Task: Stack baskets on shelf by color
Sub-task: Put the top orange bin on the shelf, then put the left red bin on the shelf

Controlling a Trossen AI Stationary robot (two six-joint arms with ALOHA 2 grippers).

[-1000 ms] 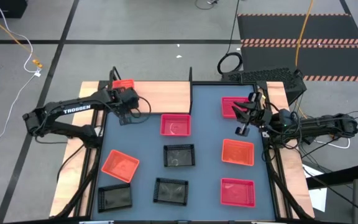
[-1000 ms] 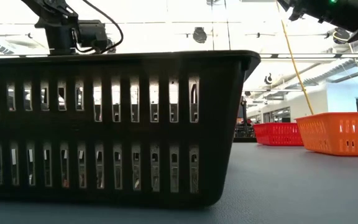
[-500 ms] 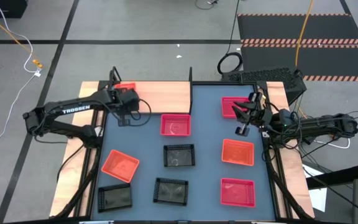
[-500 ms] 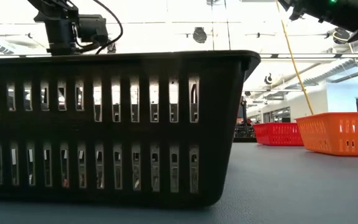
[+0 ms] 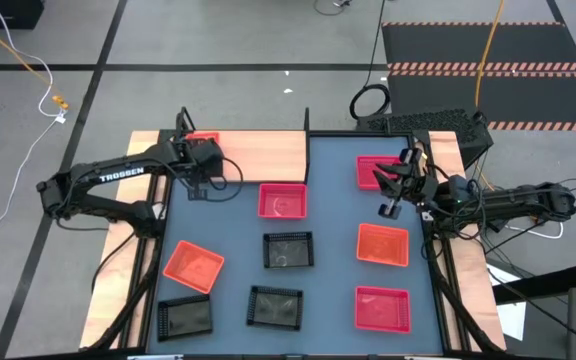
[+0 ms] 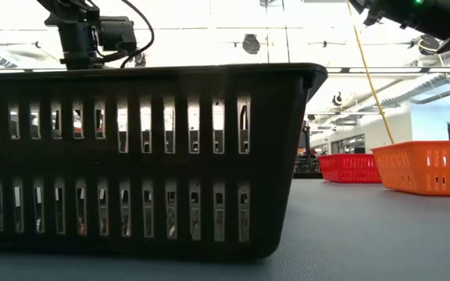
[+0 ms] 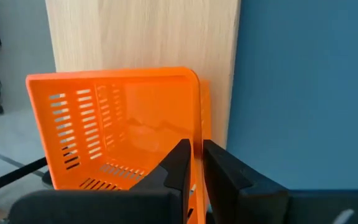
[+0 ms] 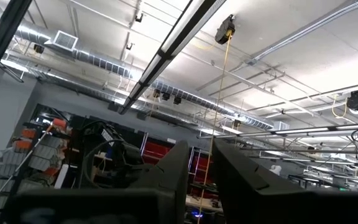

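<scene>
An orange basket is over the left end of the pale wooden shelf, and my left gripper is shut on it; the high view shows only a strip of this basket beyond my left gripper. My right gripper hovers open by a narrow gap over the table's right side, beside a pink basket. On the blue-grey table stand pink baskets, orange baskets and black baskets. My left gripper holds the orange basket by one side wall, with one finger inside the basket and the other outside. The fingers come from above, pointing down. The basket is level over the shelf board; whether its bottom rests there I cannot tell.
The shelf has thin black uprights at its far corners. The rest of its board to the right is bare wood. In the low view a black basket fills the foreground, with a pink one and an orange one behind it.
My left gripper has kept the orange basket over the shelf's left end, staying shut on it. The basket, tilted a second ago, now sits level, and less of it shows past the gripper.
</scene>
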